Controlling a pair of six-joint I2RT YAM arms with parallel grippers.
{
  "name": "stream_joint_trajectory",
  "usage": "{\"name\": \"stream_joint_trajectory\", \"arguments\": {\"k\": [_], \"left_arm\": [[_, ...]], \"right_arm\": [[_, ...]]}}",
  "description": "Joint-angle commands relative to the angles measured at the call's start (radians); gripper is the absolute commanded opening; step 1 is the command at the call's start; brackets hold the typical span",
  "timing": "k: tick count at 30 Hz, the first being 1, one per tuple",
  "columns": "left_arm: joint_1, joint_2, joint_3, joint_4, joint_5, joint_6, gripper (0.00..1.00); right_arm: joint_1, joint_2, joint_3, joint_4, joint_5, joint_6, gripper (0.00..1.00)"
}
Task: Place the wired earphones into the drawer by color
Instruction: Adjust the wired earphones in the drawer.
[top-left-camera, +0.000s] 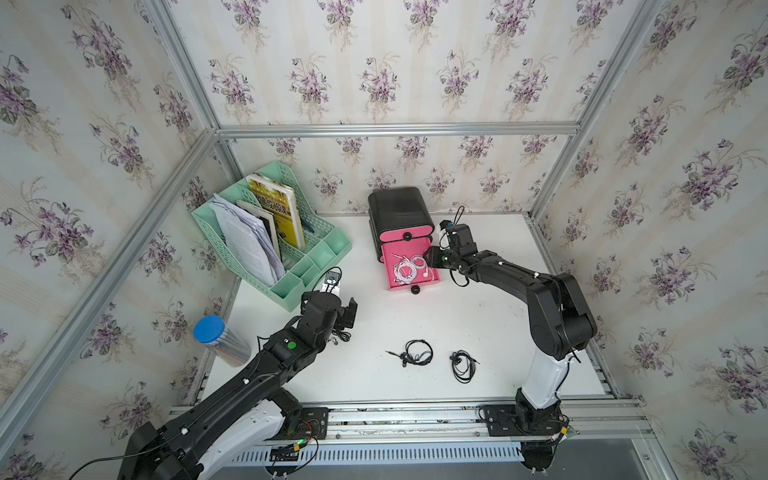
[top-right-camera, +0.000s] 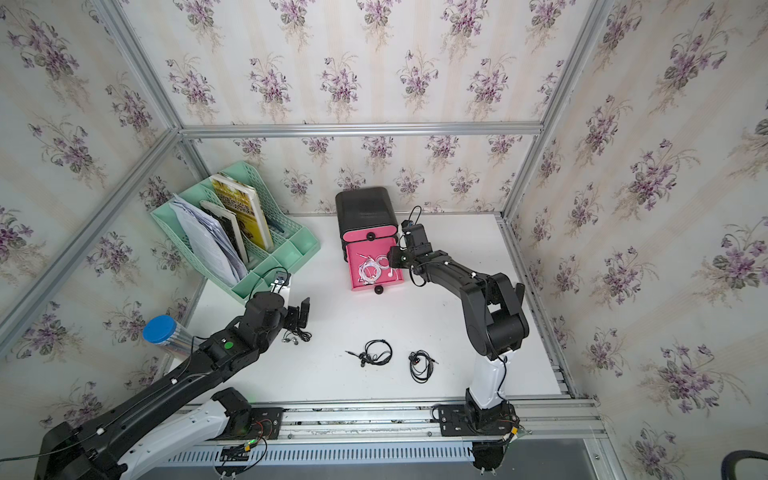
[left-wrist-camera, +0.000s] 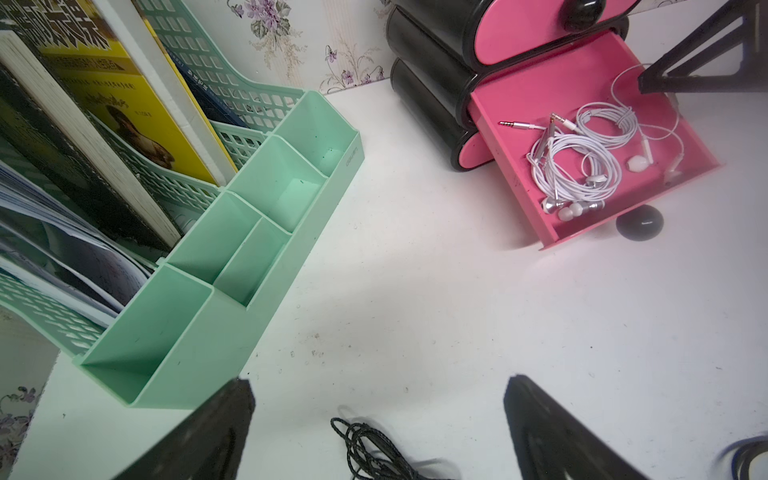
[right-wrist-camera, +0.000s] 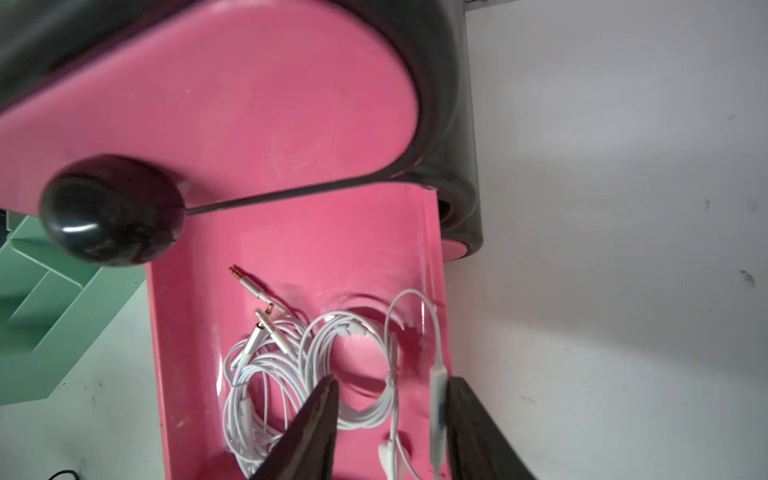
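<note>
White earphones (left-wrist-camera: 575, 168) lie coiled in the pulled-out pink drawer (top-left-camera: 390, 259), under the right gripper (right-wrist-camera: 392, 380), its jaws apart. Black earphones (left-wrist-camera: 372, 451) rest on the table (top-left-camera: 478, 316), one bundle beneath the left gripper (left-wrist-camera: 380, 379), spread wide.

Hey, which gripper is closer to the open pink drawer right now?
Right. The right gripper hangs over the open pink drawer, above the white earphones; the left gripper is across the table, beside the green organizer.
</note>
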Motion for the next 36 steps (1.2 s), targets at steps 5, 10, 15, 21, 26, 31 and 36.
{"name": "stream_joint_trajectory", "arguments": {"k": [5,10,15,21,26,31,36], "left_arm": [[0.001,0.000,0.004,0.024,-0.003,0.009,0.99],[0.002,0.000,0.004,0.024,-0.004,0.008,0.99],[0.001,0.000,0.004,0.024,-0.003,0.008,0.99],[0.001,0.003,0.004,0.024,-0.003,0.008,0.99],[0.001,0.003,0.004,0.025,-0.001,0.008,0.99],[0.001,0.001,0.004,0.025,0.000,0.008,0.99],[0.002,-0.001,0.005,0.024,0.001,0.008,0.99]], "right_arm": [[0.000,-0.012,-0.006,0.045,-0.078,0.015,0.46],[-0.001,0.013,0.008,0.040,-0.086,0.019,0.46],[0.001,0.031,0.010,0.041,-0.086,0.027,0.40],[0.015,0.041,0.016,0.041,-0.110,0.038,0.30],[0.049,0.041,0.039,0.031,-0.109,0.038,0.28],[0.078,0.043,0.071,0.024,-0.111,0.041,0.27],[0.104,0.057,0.112,0.009,-0.116,0.041,0.26]]}}
